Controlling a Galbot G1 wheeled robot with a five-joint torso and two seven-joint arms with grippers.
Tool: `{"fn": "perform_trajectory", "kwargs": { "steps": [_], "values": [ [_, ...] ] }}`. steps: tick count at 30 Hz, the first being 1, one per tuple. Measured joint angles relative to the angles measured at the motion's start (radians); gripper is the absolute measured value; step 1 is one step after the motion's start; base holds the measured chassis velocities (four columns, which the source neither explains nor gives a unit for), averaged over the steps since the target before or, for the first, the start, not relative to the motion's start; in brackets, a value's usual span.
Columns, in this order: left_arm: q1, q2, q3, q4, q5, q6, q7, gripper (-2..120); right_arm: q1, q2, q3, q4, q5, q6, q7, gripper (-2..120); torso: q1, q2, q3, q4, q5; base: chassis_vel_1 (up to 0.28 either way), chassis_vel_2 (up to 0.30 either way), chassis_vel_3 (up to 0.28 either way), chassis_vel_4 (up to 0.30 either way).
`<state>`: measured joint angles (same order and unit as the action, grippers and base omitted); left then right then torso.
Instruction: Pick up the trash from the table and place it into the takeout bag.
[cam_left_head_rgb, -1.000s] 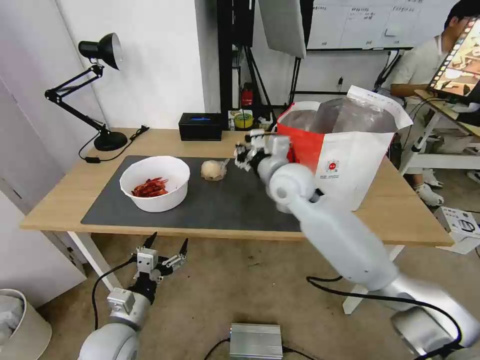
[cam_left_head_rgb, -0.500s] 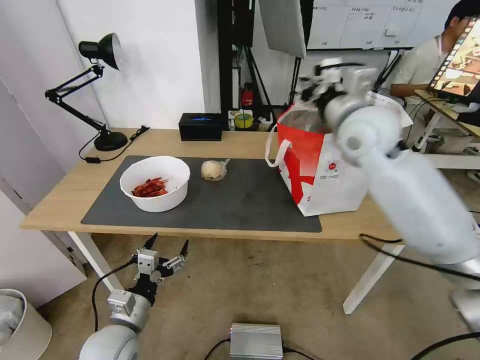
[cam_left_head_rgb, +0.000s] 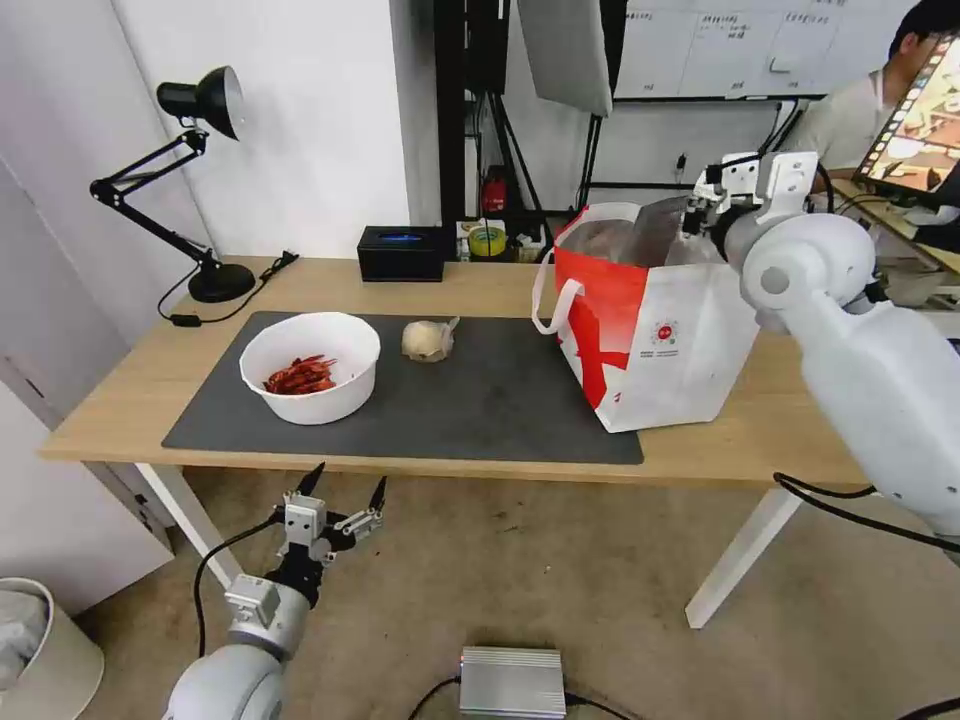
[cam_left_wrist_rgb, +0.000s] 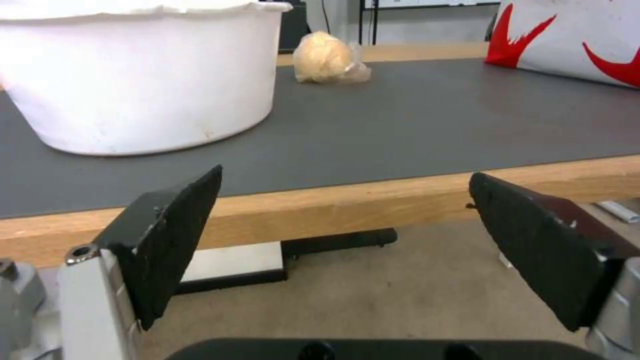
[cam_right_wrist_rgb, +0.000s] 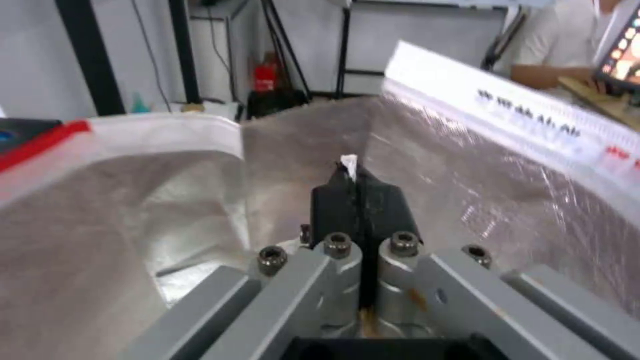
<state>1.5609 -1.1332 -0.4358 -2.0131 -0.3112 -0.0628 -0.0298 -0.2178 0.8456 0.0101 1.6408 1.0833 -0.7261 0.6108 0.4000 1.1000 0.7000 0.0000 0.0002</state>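
Note:
The white bowl (cam_left_head_rgb: 310, 365) with red scraps sits at the left of the dark mat (cam_left_head_rgb: 480, 400) on the table (cam_left_head_rgb: 120, 400). A balled cloudy plastic wrap (cam_left_head_rgb: 428, 340) lies just to its right. The takeout bag (cam_left_head_rgb: 660, 330) stands open at the right. My right gripper (cam_left_head_rgb: 705, 205) hovers over the bag's far rim, above the foil lining (cam_right_wrist_rgb: 167, 200). It is shut, with a small white bit of tissue (cam_right_wrist_rgb: 348, 162) pinched at its tips. My left gripper (cam_left_head_rgb: 345, 490) hangs open in front of the table's front edge, facing the bowl (cam_left_wrist_rgb: 133, 75) and the wrap (cam_left_wrist_rgb: 327, 57).
A black desk lamp (cam_left_head_rgb: 200, 180) stands at the table's back left, with a black box (cam_left_head_rgb: 401, 252) at the back middle. On the floor lie a metal box (cam_left_head_rgb: 512, 680) and a white bin (cam_left_head_rgb: 40, 650). A seated person is at another desk behind the bag.
My right arm has swung from the middle of the table up and to the right, over the bag's opening. The left gripper has barely moved.

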Motion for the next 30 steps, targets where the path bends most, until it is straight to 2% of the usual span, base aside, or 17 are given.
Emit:
{"fn": "perform_trajectory", "kwargs": {
  "steps": [9, 17, 18, 20, 23, 24, 27, 30],
  "values": [
    [0.000, -0.002, 0.002, -0.001, 0.000, 0.000, 0.000, 100, 0.004, -0.005, -0.007, -0.026, 0.022, 0.000, 0.002, 0, 0.000, 0.000, 0.000, 0.0000, -0.0002, 0.000, 0.000, 0.000, 0.000],
    [0.002, -0.008, 0.006, -0.002, 0.005, 0.000, 0.001, 100, 0.000, -0.016, -0.005, 0.005, 0.155, 0.002, 0.099, 2, 0.000, 0.000, 0.000, 0.0001, -0.0002, 0.000, 0.000, 0.000, 0.000],
    [0.002, -0.013, 0.011, -0.002, 0.009, 0.000, 0.001, 100, -0.001, -0.018, -0.003, 0.010, 0.174, 0.002, 0.107, 10, 0.000, 0.000, 0.000, 0.0000, -0.0003, 0.000, 0.000, 0.000, 0.000],
    [0.002, -0.015, 0.013, -0.001, 0.011, 0.000, 0.001, 100, -0.001, -0.018, -0.003, 0.011, 0.178, 0.003, 0.109, 14, 0.000, 0.000, 0.000, 0.0000, -0.0003, 0.000, 0.000, 0.000, 0.000],
    [-0.001, -0.017, 0.017, 0.000, 0.013, 0.000, 0.001, 100, 0.000, -0.018, -0.002, 0.011, 0.184, 0.003, 0.110, 28, 0.000, 0.000, 0.000, 0.0000, -0.0002, 0.000, 0.000, 0.000, 0.000],
    [-0.001, -0.017, 0.017, 0.000, 0.013, 0.000, 0.001, 100, 0.000, -0.018, -0.002, 0.011, 0.184, 0.003, 0.110, 28, 0.000, 0.000, 0.000, 0.0000, -0.0002, 0.000, 0.000, 0.000, 0.000],
    [-0.001, -0.015, 0.015, 0.001, 0.013, 0.000, 0.001, 100, 0.001, -0.018, -0.002, 0.011, 0.183, 0.003, 0.110, 43, 0.000, 0.000, 0.000, 0.0000, -0.0002, 0.000, 0.000, 0.000, 0.000],
    [-0.001, -0.015, 0.012, 0.001, 0.013, 0.000, 0.001, 100, 0.001, -0.018, 0.000, 0.011, 0.183, 0.004, 0.108, 52, 0.000, 0.000, 0.000, 0.0000, -0.0002, 0.000, 0.000, 0.000, 0.000]
  ]
}}
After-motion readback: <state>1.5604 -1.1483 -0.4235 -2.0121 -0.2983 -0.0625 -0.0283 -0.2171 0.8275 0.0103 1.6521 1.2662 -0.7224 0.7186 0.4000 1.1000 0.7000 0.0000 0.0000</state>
